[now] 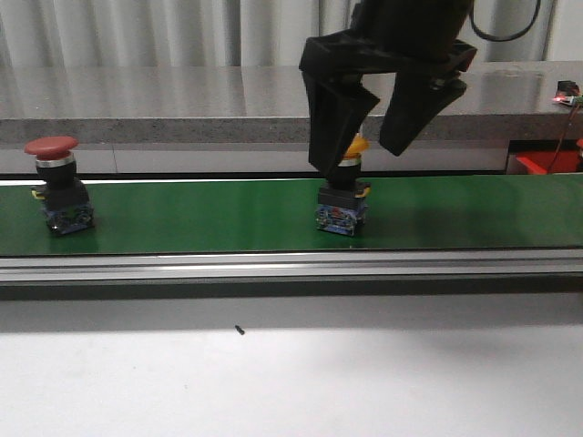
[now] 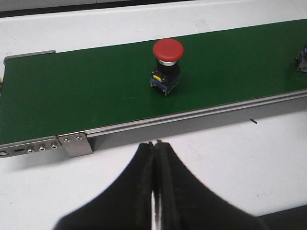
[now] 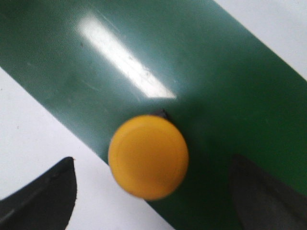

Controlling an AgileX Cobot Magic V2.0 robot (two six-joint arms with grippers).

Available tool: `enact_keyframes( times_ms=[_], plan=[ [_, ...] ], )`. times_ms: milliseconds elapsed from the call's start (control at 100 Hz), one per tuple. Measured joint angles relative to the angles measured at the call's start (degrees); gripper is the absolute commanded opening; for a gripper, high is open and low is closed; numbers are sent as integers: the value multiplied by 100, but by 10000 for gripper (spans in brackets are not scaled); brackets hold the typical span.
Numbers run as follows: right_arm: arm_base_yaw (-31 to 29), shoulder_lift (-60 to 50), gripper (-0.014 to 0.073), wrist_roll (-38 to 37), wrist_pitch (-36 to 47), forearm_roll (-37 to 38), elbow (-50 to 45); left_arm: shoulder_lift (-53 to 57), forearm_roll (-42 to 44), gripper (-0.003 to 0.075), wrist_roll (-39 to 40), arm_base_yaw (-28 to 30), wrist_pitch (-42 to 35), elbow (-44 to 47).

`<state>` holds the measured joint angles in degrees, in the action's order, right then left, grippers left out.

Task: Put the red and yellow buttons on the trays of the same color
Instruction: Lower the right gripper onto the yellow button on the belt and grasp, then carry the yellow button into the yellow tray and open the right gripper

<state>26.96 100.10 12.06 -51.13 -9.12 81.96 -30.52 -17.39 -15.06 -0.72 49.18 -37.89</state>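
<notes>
So on the far left of the green conveyor belt (image 1: 200,218) there's the red button (image 1: 55,182), sitting upright on its black base, closer to the belt's front rail than the back edge. The left gripper (image 2: 154,187) only shows up in its own wrist view, with its fingers pressed together and nothing between them, hanging over the white table (image 1: 291,382) in front of the belt's metal rail, well apart from the red button.

Around the middle of the belt is the yellow button (image 1: 344,196), also upright. The right gripper (image 1: 369,137) is directly above it with its fingers spread wide, one on each side of the yellow cap, not touching it as far as I can tell; the wrist picture's a bit blurry there.

Way over at the right edge, behind the belt, there's a slice of the red tray (image 1: 549,163), mostly cut off. Just above it a small circuit board (image 1: 568,94) with a red light sits on the grey counter (image 1: 182,96).
</notes>
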Motion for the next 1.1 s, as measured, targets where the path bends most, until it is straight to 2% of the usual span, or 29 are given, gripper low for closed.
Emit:
enact_keyframes(
  times_ms=[90, 140, 190, 310, 360, 410, 540, 780, 900, 1100],
  plan=[
    [0, 130, 628, 24, 160, -14, 13, 0, 0, -20, 0, 0, 0, 0],
    [0, 206, 583, 33, 232, -14, 13, 0, 0, -20, 0, 0, 0, 0],
    [0, 244, 482, 33, 269, -1, 13, 0, 0, -20, 0, 0, 0, 0],
    [0, 268, 125, 33, 242, 11, 23, 0, 0, -20, 0, 0, 0, 0],
    [0, 268, 18, 33, 191, 32, 26, 0, 0, -20, 0, 0, 0, 0],
    [0, 268, -47, 7, 176, 44, 37, 0, 0, -20, 0, 0, 0, 0],
    [0, 199, -66, -169, 136, 173, 37, 0, 0, -20, 0, 0, 0, 0],
    [-63, -417, -66, -1389, -86, 942, -23, 0, 0, -20, 0, 0, 0, 0],
    [-322, -867, -66, -1852, -228, 1256, -292, 0, 0, -20, 0, 0, 0, 0],
    [-1094, -1648, -66, -2239, -360, 1404, -1049, 0, 0, -20, 0, 0, 0, 0]
  ],
)
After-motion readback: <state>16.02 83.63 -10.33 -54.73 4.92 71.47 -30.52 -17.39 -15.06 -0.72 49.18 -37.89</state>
